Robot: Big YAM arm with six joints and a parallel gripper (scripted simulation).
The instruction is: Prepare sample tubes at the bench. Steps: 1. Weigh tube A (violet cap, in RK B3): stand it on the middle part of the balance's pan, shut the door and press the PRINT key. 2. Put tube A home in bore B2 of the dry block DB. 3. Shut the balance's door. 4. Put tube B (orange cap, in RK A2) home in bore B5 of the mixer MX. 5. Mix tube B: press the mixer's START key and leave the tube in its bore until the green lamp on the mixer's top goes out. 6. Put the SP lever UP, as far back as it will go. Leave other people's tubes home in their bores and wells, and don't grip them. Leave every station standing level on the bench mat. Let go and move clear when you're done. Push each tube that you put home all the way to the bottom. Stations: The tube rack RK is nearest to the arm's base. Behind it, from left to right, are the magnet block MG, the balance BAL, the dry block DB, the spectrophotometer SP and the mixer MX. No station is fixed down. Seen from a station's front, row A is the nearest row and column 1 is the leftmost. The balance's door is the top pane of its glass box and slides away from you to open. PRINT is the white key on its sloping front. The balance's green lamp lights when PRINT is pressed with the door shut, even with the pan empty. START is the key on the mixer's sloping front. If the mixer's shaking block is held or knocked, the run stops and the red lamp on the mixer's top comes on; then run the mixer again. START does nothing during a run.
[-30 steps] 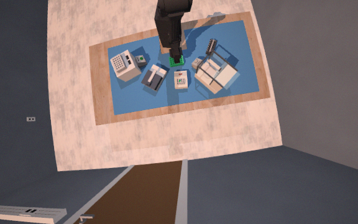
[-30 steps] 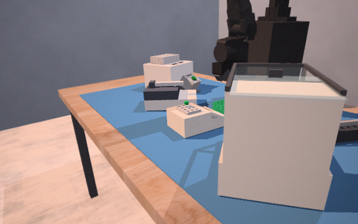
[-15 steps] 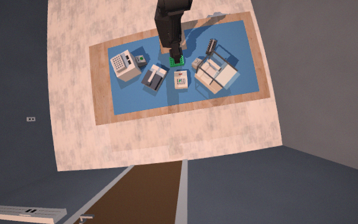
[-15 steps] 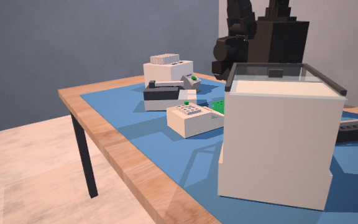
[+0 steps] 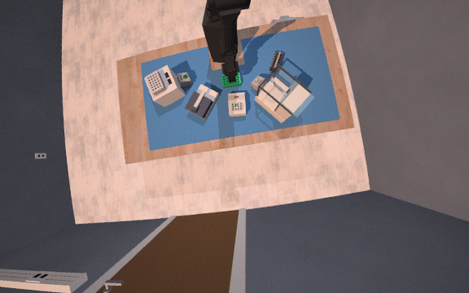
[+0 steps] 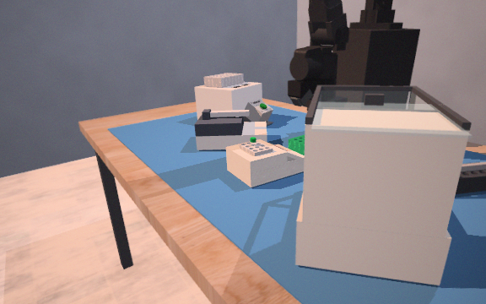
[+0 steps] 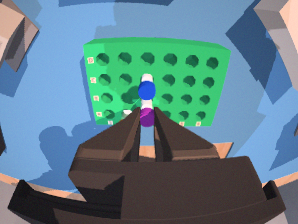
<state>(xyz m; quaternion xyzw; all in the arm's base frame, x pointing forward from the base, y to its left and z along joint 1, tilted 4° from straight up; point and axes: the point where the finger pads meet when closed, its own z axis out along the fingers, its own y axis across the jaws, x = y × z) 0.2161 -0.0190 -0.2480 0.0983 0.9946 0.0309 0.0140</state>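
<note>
In the wrist view my gripper (image 7: 147, 113) is shut on tube A (image 7: 147, 116), whose violet cap shows between the fingertips. The tube still stands in the green rack RK (image 7: 133, 48) (image 5: 238, 80) (image 6: 295, 143). A blue-capped tube (image 7: 147, 90) stands in the bore just behind it. In the top view the gripper (image 5: 231, 75) reaches straight down onto the rack. I see no orange-capped tube; the fingers hide part of the rack's near rows. The balance BAL (image 5: 287, 98) (image 6: 378, 169) stands to the right in the top view. I cannot tell how its top door stands.
Around the rack on the blue mat (image 5: 169, 122) stand the dry block DB (image 5: 237, 104) (image 6: 264, 162), the spectrophotometer SP (image 5: 202, 102) (image 6: 226, 127), the mixer MX (image 5: 165, 84) (image 6: 228, 95) and the dark magnet block MG (image 5: 276, 61) (image 6: 479, 177). A green cap shows on the dry block.
</note>
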